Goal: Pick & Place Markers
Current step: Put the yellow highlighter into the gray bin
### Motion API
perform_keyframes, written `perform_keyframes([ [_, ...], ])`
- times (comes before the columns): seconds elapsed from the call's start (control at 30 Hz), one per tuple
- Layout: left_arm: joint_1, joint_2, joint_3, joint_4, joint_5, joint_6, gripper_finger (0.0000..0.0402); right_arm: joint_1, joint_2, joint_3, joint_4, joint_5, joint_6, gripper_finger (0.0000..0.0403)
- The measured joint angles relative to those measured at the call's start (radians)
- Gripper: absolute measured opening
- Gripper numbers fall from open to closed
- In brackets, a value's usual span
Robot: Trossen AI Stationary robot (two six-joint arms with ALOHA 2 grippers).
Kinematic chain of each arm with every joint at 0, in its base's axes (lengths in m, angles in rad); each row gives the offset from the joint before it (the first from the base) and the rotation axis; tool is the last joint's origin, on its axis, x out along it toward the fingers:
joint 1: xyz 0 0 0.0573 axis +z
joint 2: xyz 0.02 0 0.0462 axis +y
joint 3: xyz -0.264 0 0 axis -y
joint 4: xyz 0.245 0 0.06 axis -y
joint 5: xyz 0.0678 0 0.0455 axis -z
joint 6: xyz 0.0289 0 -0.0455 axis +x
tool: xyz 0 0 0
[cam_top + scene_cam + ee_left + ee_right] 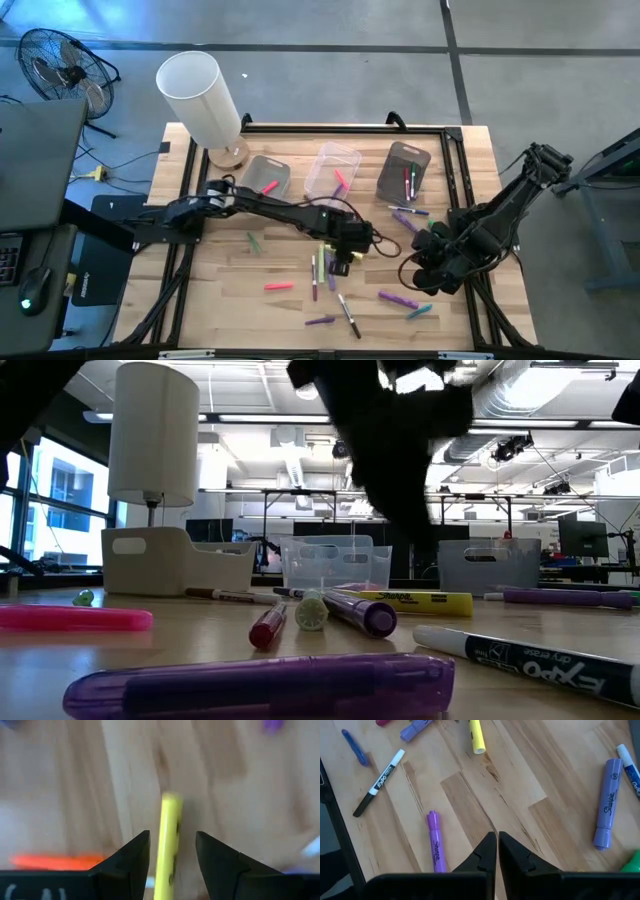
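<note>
Markers: scattered over the wooden table, most in its middle and right half; several more are seen inside the three bins at the far side.
Yellow marker: lying on the table under the left gripper, framed between its two fingers; black print runs along it, unreadable in the left wrist view. In the low view a yellow barrel is marked "Sharpie".
White marker: black-capped, printed "EXPO"; in the low view a white barrel reads "EXPO dry erase".
Purple markers: one and a fatter lilac one both carry the script "Sharpie"; a translucent purple one lies nearest the low camera.
Pink marker: flat on the table at the low view's left.
Left gripper: reached out over the table's middle, fingers spread apart on either side of the yellow marker, apparently not pressing it.
Right gripper: held over the table's right part, fingers drawn together with only a slit between, nothing held.
Bins: left bin holds a pink marker, the clear middle bin a red one, the grey right bin several.
Lamp: white cylindrical shade, standing at the table's far left corner.
Fan: on the floor beyond the table.
</note>
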Motion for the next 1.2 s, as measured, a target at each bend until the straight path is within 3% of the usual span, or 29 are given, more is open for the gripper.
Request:
perform_keyframes([
  [0.4, 0.000, 0.073, 0.003, -0.061, -0.051, -0.035, 0.0151, 0.000, 0.000, 0.000, -0.010, 0.008, 0.000, 0.0005],
  [0.53, -0.006, 0.075, 0.002, -0.068, -0.038, -0.037, 0.0125, 0.000, 0.000, 0.000, -0.010, 0.011, 0.000, 0.0004],
  [0.73, -0.021, 0.090, 0.004, -0.064, -0.069, -0.037, 0.0057, -0.001, 0.000, 0.000, -0.003, 0.018, 0.000, 0.0005],
  [0.97, -0.028, 0.093, 0.003, -0.058, -0.087, -0.116, 0.0056, -0.001, 0.000, 0.000, 0.005, 0.042, 0.006, 0.0004],
  [1.2, -0.019, 0.058, 0.151, -0.095, -0.029, -0.173, 0.0056, -0.034, 0.000, 0.000, 0.022, 0.053, 0.007, 0.0005],
])
